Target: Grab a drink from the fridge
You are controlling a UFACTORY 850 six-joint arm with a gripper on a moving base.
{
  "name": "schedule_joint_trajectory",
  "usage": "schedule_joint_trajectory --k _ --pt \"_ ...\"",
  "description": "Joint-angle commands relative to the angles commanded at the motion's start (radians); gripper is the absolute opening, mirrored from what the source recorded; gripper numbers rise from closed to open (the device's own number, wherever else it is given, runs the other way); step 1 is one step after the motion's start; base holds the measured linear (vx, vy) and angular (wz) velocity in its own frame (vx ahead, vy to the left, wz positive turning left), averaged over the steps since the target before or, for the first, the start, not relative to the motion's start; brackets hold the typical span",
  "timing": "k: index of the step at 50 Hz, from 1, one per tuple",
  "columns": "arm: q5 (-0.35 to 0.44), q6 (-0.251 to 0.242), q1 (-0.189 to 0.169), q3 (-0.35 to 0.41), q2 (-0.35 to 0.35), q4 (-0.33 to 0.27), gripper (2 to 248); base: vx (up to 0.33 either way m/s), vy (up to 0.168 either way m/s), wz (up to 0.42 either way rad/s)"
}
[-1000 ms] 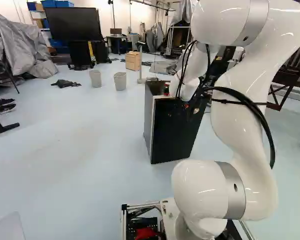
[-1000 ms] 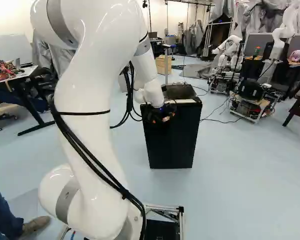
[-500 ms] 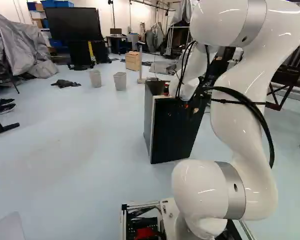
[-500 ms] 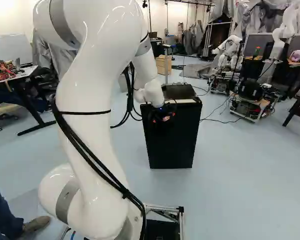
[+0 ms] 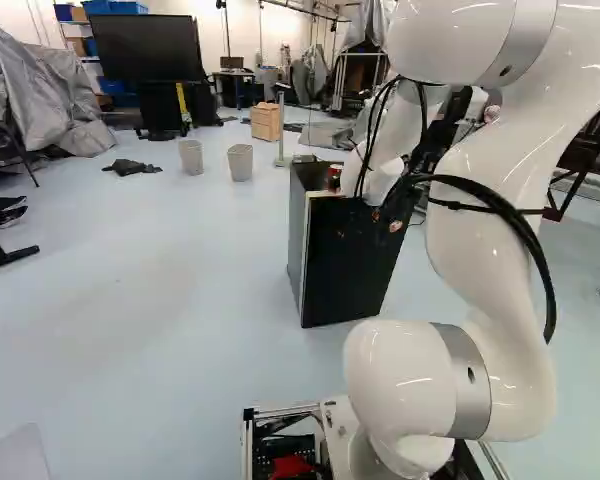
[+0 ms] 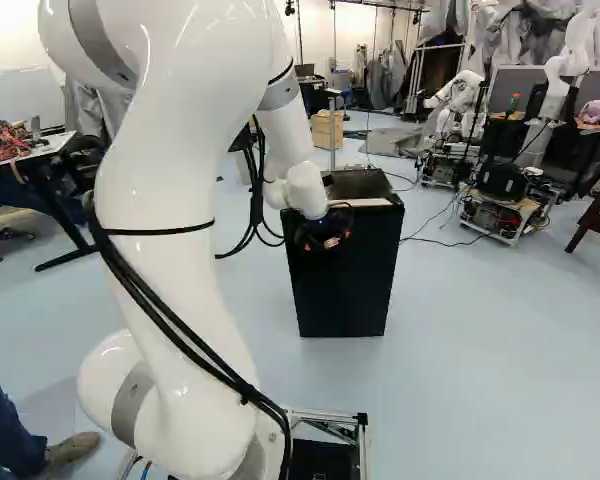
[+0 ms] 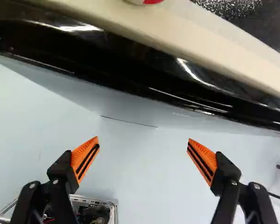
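The red drink can point(image 5: 334, 177) stands upright on top of the mini fridge point(image 5: 297, 240), near its front edge; its long axis looks vertical. Whether this is the drink wanted I can't say, since any drink inside the mini fridge is hidden: its black door point(image 6: 342, 285) appears shut. The pale strip point(image 7: 214, 39) runs along the top of the mini fridge's front, between the can and the glossy black edge.

The claw point(image 7: 143, 139) is open, its orange pads point(image 7: 85, 158) wide apart with nothing between them. It sits on the base's side of the mini fridge, near the top of the front, reaching downward. From there the can lies ahead of the claw, past that black edge and a little higher, not in line with the gap between the fingers. The single white arm point(image 6: 175, 200) reaches the mini fridge from the base side.

The next move, I judge, turns on this offset. For the can, the claw would need to rise clear of the edge and cross over the top; for something inside, it would first have to work the door. Going straight forward at this height risks knocking the front.

Beyond the mini fridge, at the left of the left base view, are two waste bins point(image 5: 240, 162).
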Motion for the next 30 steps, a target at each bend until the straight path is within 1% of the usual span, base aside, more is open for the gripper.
schedule_joint_trajectory --k 9,17,24,30 --pt "0.001 0.000 -0.002 0.046 0.036 0.044 247 0.000 0.000 0.000" --pt "0.016 0.000 0.007 0.088 0.068 0.101 247 0.000 0.000 0.000" --pt "0.049 0.000 0.021 0.121 0.095 0.161 247 0.000 0.000 0.000" --pt "0.094 0.000 0.036 0.148 0.117 0.213 247 0.000 0.000 0.000"
